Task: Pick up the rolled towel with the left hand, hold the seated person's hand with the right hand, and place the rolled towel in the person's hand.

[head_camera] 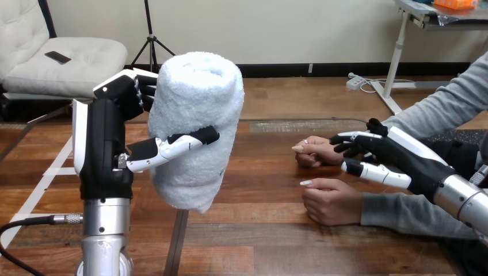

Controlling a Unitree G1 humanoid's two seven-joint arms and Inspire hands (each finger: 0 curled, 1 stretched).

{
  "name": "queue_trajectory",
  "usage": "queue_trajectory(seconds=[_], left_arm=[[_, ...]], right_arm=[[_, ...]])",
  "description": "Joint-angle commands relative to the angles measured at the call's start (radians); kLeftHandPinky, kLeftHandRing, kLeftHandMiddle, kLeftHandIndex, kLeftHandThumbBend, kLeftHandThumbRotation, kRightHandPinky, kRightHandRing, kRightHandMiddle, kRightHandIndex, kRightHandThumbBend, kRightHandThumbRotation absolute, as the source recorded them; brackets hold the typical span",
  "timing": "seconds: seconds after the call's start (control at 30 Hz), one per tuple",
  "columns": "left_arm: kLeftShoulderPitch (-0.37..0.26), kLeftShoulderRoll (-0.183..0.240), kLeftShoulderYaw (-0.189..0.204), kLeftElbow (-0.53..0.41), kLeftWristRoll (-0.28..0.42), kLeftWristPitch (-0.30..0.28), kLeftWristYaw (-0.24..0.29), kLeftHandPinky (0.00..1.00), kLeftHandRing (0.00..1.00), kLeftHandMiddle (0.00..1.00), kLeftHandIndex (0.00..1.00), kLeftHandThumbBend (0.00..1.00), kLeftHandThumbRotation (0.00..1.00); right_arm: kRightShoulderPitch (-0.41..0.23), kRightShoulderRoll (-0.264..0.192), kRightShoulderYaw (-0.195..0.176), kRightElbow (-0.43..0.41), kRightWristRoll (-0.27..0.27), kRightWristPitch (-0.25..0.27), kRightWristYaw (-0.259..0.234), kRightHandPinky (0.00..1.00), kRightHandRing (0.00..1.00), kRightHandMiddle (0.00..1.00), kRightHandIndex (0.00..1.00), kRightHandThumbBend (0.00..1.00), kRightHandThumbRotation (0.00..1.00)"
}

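Two robot hands showed above the table (259,241). The left hand (108,135), on an upright forearm at the view's left, was raised clear of the table. Its thumb and fingers were wrapped round the rolled towel (195,132), which stood nearly upright in its grasp. The right hand (403,154) reached in from the right, over the wrist of the person's farther hand (313,152); whether it gripped could not be told. The person's nearer hand (331,201) rested on the table.
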Motion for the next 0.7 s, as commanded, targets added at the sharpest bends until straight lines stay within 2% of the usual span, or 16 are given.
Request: queue_trajectory(seconds=[0.0,0.23,0.37,0.57,0.67], left_arm=[[-0.079,-0.015,0.028,-0.009,-0.019,-0.032,0.003,0.29,0.33,0.38,0.40,0.73,0.00],[-0.076,-0.023,0.031,-0.013,-0.023,-0.029,0.003,0.30,0.33,0.38,0.40,0.73,0.00],[-0.071,-0.029,0.033,-0.025,-0.020,-0.015,0.004,0.29,0.33,0.38,0.40,0.73,0.00],[-0.070,-0.034,0.037,-0.026,-0.018,-0.010,-0.003,0.29,0.33,0.38,0.40,0.73,0.00],[-0.070,-0.032,0.038,-0.022,-0.015,-0.018,-0.007,0.29,0.33,0.38,0.40,0.72,0.00]], right_arm=[[-0.112,-0.039,0.010,0.011,-0.010,0.002,-0.028,0.72,0.84,0.87,0.87,1.00,0.91],[-0.115,-0.046,0.029,0.036,-0.022,-0.010,-0.036,0.73,0.86,0.88,0.89,1.00,0.97],[-0.119,-0.049,0.040,0.051,-0.031,0.003,-0.035,0.74,0.86,0.89,0.90,1.00,0.98],[-0.126,-0.053,0.050,0.066,-0.042,0.033,-0.032,0.77,0.88,0.90,0.91,1.00,0.95],[-0.128,-0.054,0.053,0.072,-0.040,0.042,-0.030,0.77,0.89,0.91,0.91,1.00,0.90]])
